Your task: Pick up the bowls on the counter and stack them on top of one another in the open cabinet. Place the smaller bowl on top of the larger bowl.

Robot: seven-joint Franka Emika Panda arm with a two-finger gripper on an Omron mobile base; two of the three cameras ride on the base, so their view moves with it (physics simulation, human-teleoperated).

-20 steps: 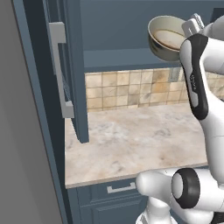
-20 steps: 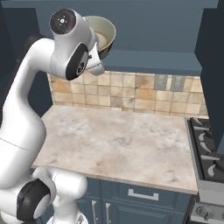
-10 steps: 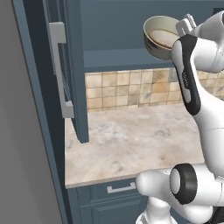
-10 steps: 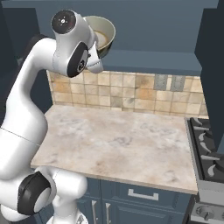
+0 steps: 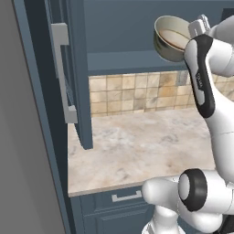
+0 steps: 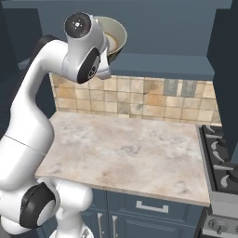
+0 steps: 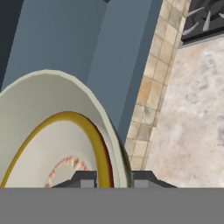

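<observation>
You've got a nested pair of bowls up high, in the upper right of the left base view, carried tilted so its cream inside faces out toward the open door (image 5: 75, 73) side, and that tilt comes from the grip: in the hand view the gripper (image 7: 110, 180) has its two dark tips straddling the tan rim, one inside the wall and one outside, pinching the pair's edge rather than cupping it. That's why it hangs off the hand like a plate on its side, and I'd judge you'll need to level it before you let go. In the right base view the pair (image 6: 114, 37) peeks out behind the arm's upper joint at top centre, already above the tiled backsplash (image 6: 139, 100) and level with the cabinet (image 6: 162, 28) opening, so you're on the carry-in step. The counter (image 5: 137, 146) spreads across the middle of the left base view, marbled and beige, well below the load. I can't tell from here whether another waits on the shelf, so check that before setting down
</observation>
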